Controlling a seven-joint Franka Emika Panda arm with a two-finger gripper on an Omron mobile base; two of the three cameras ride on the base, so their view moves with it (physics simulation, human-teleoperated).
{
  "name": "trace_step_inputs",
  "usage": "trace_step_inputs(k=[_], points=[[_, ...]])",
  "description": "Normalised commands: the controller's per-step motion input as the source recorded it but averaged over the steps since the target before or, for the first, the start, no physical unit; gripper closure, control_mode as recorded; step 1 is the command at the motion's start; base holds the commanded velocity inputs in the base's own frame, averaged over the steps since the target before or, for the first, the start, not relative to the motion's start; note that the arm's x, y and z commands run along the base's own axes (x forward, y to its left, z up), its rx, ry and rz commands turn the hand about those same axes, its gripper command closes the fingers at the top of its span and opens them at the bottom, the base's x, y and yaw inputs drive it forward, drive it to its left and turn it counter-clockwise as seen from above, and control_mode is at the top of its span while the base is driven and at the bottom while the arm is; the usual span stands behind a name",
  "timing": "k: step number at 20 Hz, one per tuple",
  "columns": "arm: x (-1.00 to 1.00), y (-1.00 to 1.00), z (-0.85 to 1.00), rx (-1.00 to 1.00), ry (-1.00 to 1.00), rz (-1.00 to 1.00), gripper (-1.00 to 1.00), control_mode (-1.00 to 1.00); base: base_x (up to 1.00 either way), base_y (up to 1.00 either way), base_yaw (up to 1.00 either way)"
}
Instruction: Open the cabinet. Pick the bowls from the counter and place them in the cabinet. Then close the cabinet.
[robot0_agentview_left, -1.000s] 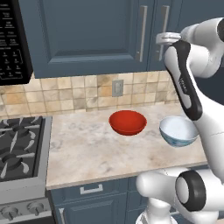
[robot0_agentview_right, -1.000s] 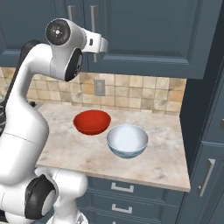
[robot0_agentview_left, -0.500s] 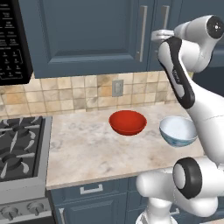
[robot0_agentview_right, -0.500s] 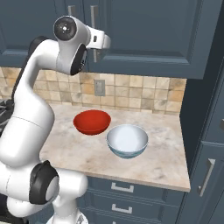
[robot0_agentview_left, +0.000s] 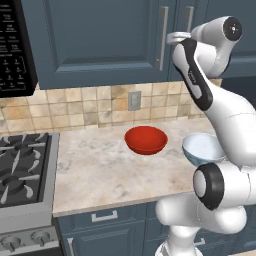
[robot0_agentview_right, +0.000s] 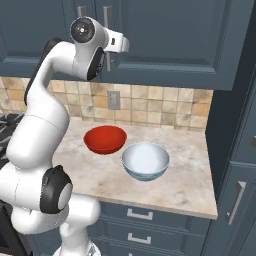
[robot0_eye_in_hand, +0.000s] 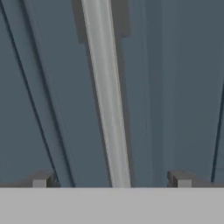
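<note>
Jaws spread wide, holding nothing. Silver bar handle runs straight ahead between the two fingertips, slightly tilted in the hand view, not yet touched as far as I can tell. Cabinet doors shut.

Both bowls sit on the worktop, well below the jaws: red bowl and white bowl near each other, apart.

Risks, as I judge them:
- Handle sits a touch off centre between the tips. If the jaws close without squaring up, one finger may meet the bar first and push it sideways, giving a weak pinch.
- Closing too early, before the bar is deep between the fingers, could let it slip out on the pull.
- A straight pull rather than an arc around the hinge could drag the fingers off the bar.
- Two handles stand close together; straying to the neighbour opens the wrong door.

Against the earlier frames: the hand has moved closer in to the cabinet front. Bowls unmoved. Jaws as wide as before.
</note>
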Motion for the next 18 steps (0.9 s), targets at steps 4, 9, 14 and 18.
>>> trace_step_inputs(k=[4, 9, 14, 18], points=[[0.35, 0.0, -0.12, 0.0, 0.0, 0.0, -1.0, -1.0, 0.0, 0.0, 0.0], [0.3, 0.0, -0.16, 0.0, 0.0, 0.0, 1.0, -1.0, 0.0, 0.0, 0.0], [0.35, 0.0, -0.23, 0.0, 0.0, 0.0, 1.0, -1.0, 0.0, 0.0, 0.0], [0.25, 0.0, -0.26, 0.0, 0.0, 0.0, 1.0, -1.0, 0.0, 0.0, 0.0]])
